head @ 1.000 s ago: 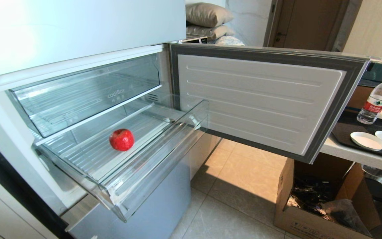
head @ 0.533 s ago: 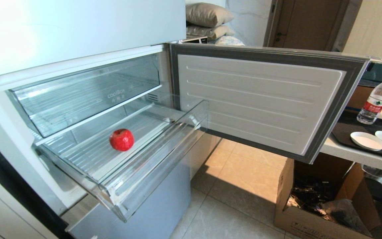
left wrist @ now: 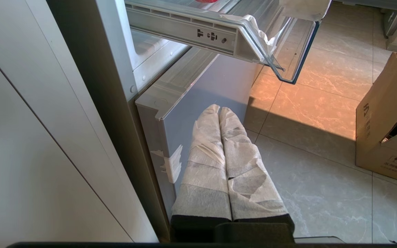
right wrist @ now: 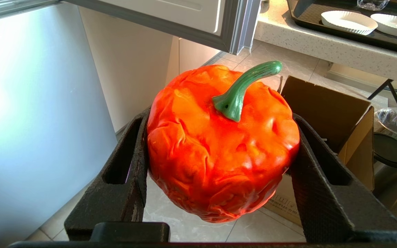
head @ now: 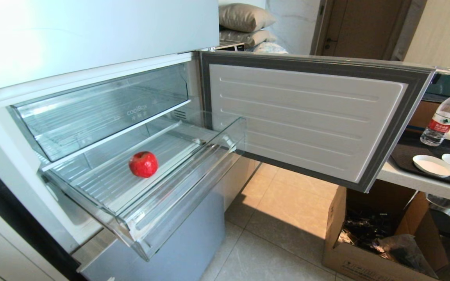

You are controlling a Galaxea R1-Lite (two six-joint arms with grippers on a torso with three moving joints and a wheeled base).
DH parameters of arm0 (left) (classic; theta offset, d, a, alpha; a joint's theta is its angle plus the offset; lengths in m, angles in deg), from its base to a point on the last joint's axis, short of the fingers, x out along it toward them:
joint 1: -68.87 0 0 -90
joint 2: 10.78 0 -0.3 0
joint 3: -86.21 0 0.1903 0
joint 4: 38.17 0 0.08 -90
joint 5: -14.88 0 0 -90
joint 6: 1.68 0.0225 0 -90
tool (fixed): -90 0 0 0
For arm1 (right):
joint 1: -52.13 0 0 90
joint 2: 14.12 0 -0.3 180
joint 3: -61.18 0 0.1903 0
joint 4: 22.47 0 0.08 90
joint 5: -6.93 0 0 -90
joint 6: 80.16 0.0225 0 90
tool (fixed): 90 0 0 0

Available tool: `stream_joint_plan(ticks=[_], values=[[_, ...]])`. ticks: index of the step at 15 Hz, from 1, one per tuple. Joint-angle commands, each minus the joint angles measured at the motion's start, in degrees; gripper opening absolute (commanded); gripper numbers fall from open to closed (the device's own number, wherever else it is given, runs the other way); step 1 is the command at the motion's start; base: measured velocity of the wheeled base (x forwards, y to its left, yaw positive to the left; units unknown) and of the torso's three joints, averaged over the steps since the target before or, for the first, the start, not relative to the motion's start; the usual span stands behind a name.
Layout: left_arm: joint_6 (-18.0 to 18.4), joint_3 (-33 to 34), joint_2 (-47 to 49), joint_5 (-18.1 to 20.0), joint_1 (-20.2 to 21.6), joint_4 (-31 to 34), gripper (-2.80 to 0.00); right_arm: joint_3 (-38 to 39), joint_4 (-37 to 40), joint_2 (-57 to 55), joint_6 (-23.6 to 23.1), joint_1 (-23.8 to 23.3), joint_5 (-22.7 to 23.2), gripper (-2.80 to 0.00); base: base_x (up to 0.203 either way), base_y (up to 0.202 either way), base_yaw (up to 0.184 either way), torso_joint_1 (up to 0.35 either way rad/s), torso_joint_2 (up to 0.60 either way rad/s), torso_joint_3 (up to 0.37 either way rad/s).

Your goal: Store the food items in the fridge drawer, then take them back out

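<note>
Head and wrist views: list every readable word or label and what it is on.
"coolBox": upper clear drawer front; the small characters under it are unreadable.
Water bottle: red label, print too small to read.
Cardboard box: printed marks and symbols, unreadable.

A clear, pulled-out fridge drawer sits left of centre in the head view; a small red food item rests on its ribbed floor. At right, a counter carries a dark tray, and a cardboard box stands on the tiled floor at lower right
</note>
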Motion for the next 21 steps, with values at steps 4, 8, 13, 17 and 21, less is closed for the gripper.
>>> stream_joint_plan(ticks=[4,8,13,17,21], values=[[0.0,0.0,0.0,0.0,0.0,0.1,-2.8,0.0,0.0,0.0,0.8,0.0,-0.3,-2.8,0.0,0.0,0.0,0.0,0.0,0.0],[0.0,0.0,0.0,0.0,0.0,0.1,-2.8,0.1,0.1,-0.1,-0.4,0.0,-0.6,-2.8,0.0,0.0,0.0,0.0,0.0,0.0],[0.0,0.0,0.0,0.0,0.0,0.1,-2.8,0.1,-0.1,0.0,1.7,0.0,-0.7,-2.8,0.0,0.0,0.0,0.0,0.0,0.0],[0.0,0.0,0.0,0.0,0.0,0.1,-2.8,0.1,0.2,0.0,-0.1,0.0,-0.1,-2.8,0.0,0.0,0.0,0.0,0.0,0.0],[0.0,0.0,0.0,0.0,0.0,0.1,-2.8,0.1,0.2,-0.1,-0.2,0.0,-0.4,-2.8,0.0,0.0,0.0,0.0,0.0,0.0]])
